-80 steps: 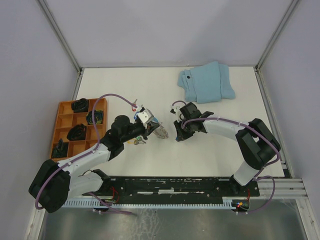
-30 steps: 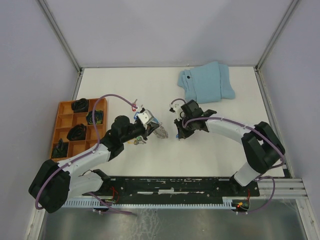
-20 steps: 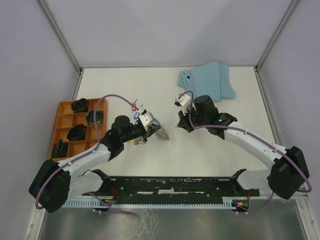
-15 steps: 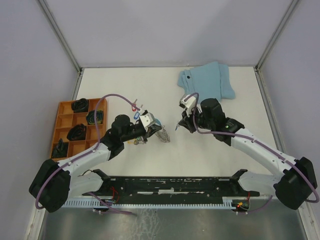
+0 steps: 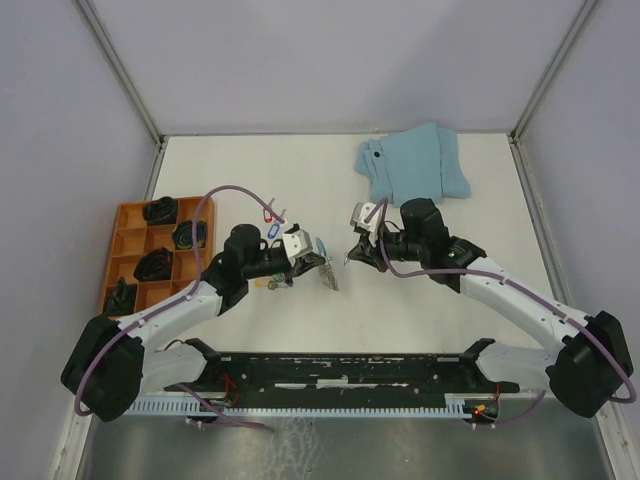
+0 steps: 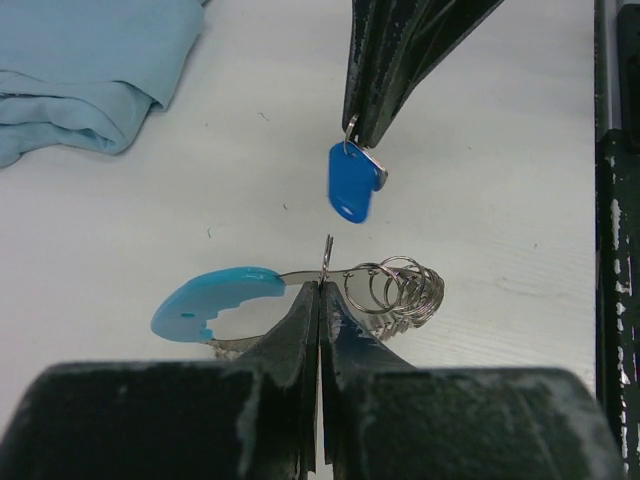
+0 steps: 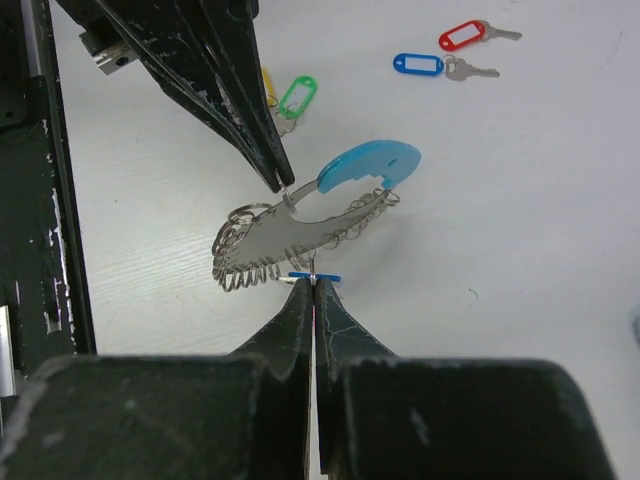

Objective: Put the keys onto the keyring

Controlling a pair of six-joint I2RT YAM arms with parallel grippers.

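My left gripper (image 6: 320, 284) is shut on the thin wire of the keyring (image 6: 300, 290), holding it above the table. Its bright blue section (image 6: 215, 303) lies to the left and a bunch of wire loops (image 6: 402, 290) to the right. My right gripper (image 7: 314, 280) is shut on a key with a blue tag (image 6: 350, 183), which hangs just above the keyring's wire. In the top view the left gripper (image 5: 318, 262) and right gripper (image 5: 351, 255) face each other closely. More keys lie on the table: red tag (image 7: 462, 36), blue tag (image 7: 418, 64), green tag (image 7: 297, 97).
An orange compartment tray (image 5: 128, 215) with dark objects stands at the left. A folded light-blue cloth (image 5: 412, 165) lies at the back right. The black rail (image 5: 350, 370) with the arm bases runs along the near edge.
The right arm has risen and swung its elbow out to the right, bringing the blue-tagged key over the keyring. The left gripper has shifted slightly right with the keyring.
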